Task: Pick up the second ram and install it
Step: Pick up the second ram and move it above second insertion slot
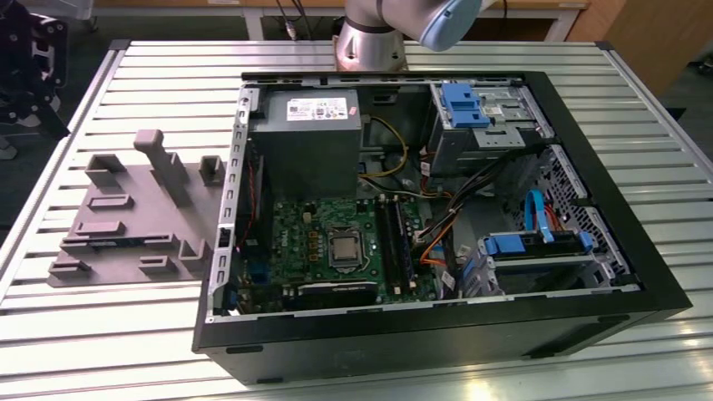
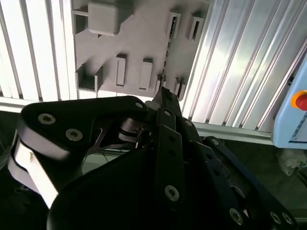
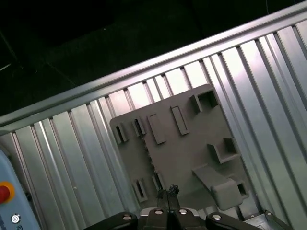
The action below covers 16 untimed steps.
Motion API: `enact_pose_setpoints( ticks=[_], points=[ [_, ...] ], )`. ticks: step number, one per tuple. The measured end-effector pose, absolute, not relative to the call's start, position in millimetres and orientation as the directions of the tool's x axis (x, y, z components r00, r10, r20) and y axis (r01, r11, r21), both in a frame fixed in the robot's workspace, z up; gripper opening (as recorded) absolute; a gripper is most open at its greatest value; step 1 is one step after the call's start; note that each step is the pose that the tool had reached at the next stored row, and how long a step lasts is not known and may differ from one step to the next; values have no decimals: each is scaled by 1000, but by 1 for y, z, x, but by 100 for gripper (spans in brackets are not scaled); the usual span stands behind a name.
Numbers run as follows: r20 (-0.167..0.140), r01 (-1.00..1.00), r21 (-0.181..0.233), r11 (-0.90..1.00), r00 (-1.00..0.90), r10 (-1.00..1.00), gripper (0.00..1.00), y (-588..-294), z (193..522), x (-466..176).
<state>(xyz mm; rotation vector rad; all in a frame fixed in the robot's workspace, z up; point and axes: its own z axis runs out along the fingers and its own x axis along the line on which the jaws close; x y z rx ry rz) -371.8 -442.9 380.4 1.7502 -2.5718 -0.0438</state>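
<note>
Looking at the exterior view, you see the open computer case (image 1: 446,334) filling the centre and right of the frame on the slatted metal table (image 1: 112,351), with the grey fixture (image 1: 123,225) lying flat at the left of the frame, just beside the case. The arm (image 1: 373,42) rises at the top centre, behind the case. Inside the case, the green motherboard (image 1: 295,225) lies at the lower left, with the grey power supply (image 1: 306,142) above it in the frame. The long black slots (image 1: 396,238) run just to the exterior view's right of the processor socket (image 1: 343,248). Where the second ram sits you cannot tell: the slots and the fixture's pockets are too small to judge. In the second wrist view, the gripper (image 2: 163,93) points down at the fixture (image 2: 139,33), its tip over the edge that carries a row of small pockets, and the table (image 2: 240,62) spreads around it. In the first wrist view, the gripper (image 3: 168,191) hangs over that same side of the fixture (image 3: 187,143) on the table (image 3: 81,153). Its jaws are drawn narrow, close together, and you see no long strip between them. A light-blue box (image 2: 290,115) with a red button sits off the table's edge, and the first wrist view shows that box (image 3: 9,201) too.
</note>
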Motion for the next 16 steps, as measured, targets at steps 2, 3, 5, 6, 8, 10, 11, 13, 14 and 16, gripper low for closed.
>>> enact_pose_setpoints(
  ticks=[2,3,5,6,8,10,11,13,14,16],
  points=[
    [9,-938,40,344,-344,-939,11,-443,380,-372],
    [9,-942,40,335,-334,-942,11,-443,380,-372],
    [9,-948,40,314,-314,-949,11,-443,380,-372],
    [9,-952,40,304,-304,-953,11,-443,380,-372],
    [9,-958,40,283,-283,-959,11,-443,380,-372],
    [9,-964,40,262,-262,-965,11,-443,380,-372],
    [9,-967,40,252,-251,-968,11,-443,380,-372],
    [9,-972,40,232,-231,-973,11,-443,380,-372],
    [9,-974,40,222,-221,-975,11,-443,380,-372],
    [9,-979,40,201,-200,-980,11,-443,380,-372]
  ],
)
